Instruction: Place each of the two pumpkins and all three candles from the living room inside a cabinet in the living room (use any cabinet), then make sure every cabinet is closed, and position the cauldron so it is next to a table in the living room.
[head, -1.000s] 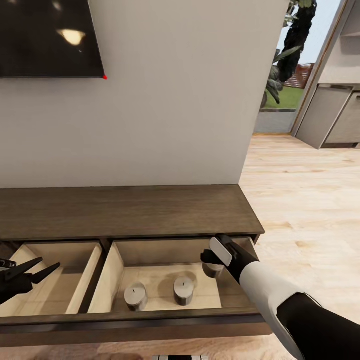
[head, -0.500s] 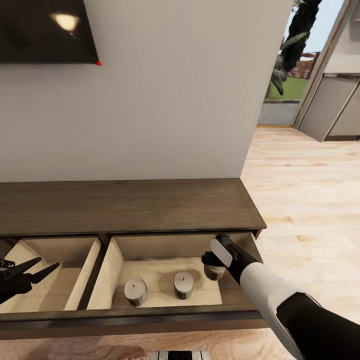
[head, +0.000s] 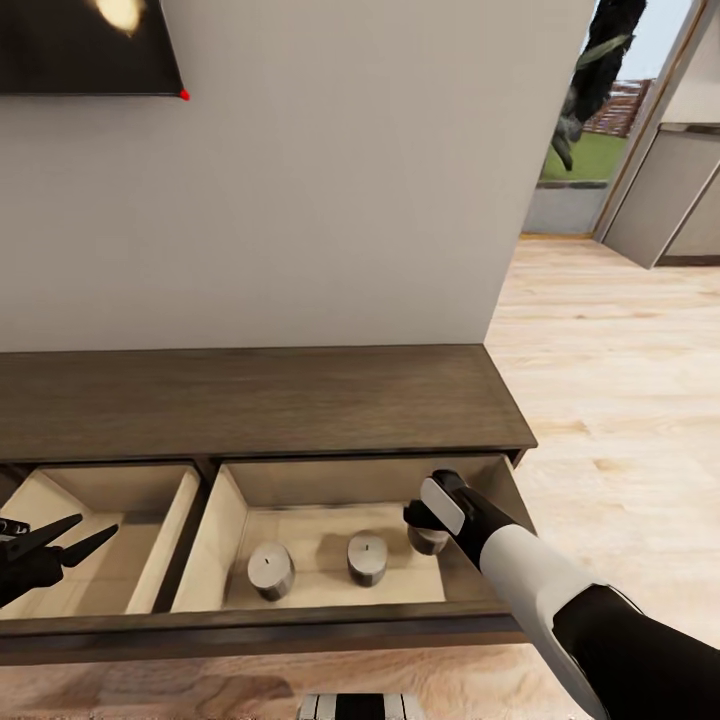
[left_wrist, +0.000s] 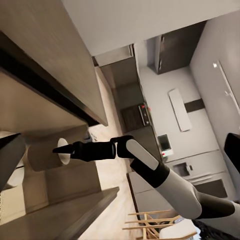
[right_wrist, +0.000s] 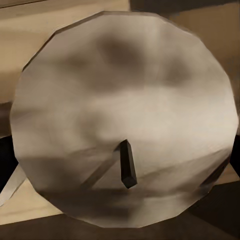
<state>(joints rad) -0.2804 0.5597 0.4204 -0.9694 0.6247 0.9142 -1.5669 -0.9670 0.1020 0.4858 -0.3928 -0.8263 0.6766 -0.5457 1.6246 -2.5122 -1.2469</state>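
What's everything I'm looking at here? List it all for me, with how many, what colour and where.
Candles: three, grey-brown, in the right open drawer; the rightmost sits at the right end effector.
Cabinet: one, dark brown with pale insides, against the wall, two drawers open.
Screen: one, black, on the wall at upper left.
Floor: pale wood, on the right.
Plant: dark green, outside beyond the opening.
Left end effector: black, open, over the left drawer.
Right end effector: black, on a white forearm, around the rightmost candle.

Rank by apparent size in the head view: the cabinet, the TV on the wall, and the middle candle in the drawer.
1. cabinet, largest.
2. TV, though cut off by the picture's edge, so its full size is unsure.
3. middle candle, smallest.
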